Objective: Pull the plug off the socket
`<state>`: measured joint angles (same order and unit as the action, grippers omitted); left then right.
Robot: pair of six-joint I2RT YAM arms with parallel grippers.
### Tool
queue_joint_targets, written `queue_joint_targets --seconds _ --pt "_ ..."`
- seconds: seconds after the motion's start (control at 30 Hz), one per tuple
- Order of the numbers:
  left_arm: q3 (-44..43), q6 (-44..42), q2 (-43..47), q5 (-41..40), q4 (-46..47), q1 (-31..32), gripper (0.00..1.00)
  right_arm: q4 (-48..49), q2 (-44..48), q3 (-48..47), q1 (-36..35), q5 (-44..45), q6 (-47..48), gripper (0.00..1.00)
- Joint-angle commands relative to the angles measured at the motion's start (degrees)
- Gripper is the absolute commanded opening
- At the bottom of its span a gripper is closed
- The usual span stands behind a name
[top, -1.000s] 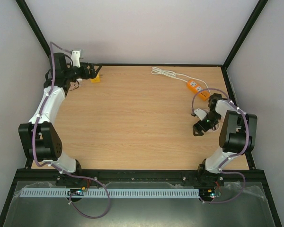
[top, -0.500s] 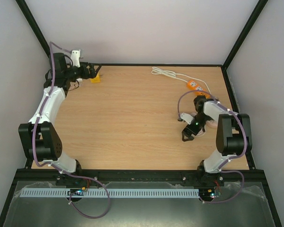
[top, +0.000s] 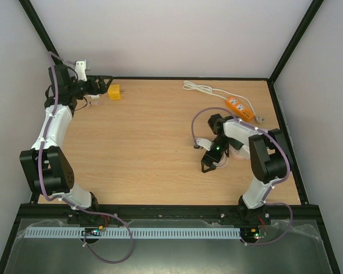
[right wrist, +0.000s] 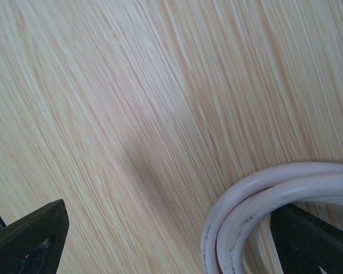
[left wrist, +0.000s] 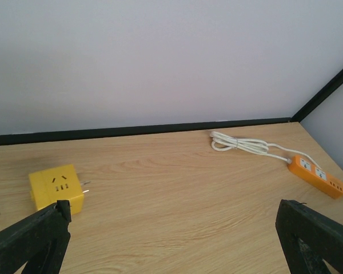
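The yellow cube plug [top: 115, 92] lies on the table at the far left, well apart from the orange socket strip [top: 240, 107] at the far right. In the left wrist view the plug [left wrist: 55, 185] shows its two metal prongs bare, pointing right, and the strip [left wrist: 319, 176] lies far off. My left gripper [top: 101, 86] is open and empty just left of the plug, not touching it; its fingers [left wrist: 31, 240] frame the lower corners. My right gripper [top: 207, 166] is open and empty, low over the table, with one finger inside a white cable loop; its fingers [right wrist: 28, 234] are wide apart.
The strip's white cord [top: 201, 88] is coiled along the back edge and shows in the left wrist view [left wrist: 246, 145]. A white cable loop [right wrist: 263, 205] lies around one finger of the right gripper. Black frame rails [top: 188, 78] border the table.
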<state>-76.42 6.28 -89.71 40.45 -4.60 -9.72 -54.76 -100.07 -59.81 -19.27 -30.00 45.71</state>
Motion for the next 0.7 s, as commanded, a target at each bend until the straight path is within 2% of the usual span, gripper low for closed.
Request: queue_joint_targets --seconds 0.0,0.37,0.67 --pt "-0.02 0.05 1.98 1.65 -0.74 -1.40 1.00 1.81 -4.59 -3.17 -6.63 -3.39 -4.09 0.95" --pt "-0.27 1.51 2.06 2.47 -1.18 -5.27 1.00 5.96 -18.33 -18.27 -23.37 -4.38 -8.82 0.95" --pt "-1.36 1.63 2.25 3.13 -3.58 -9.42 1.00 3.54 -28.91 -33.16 -32.18 -3.93 -8.45 0.95"
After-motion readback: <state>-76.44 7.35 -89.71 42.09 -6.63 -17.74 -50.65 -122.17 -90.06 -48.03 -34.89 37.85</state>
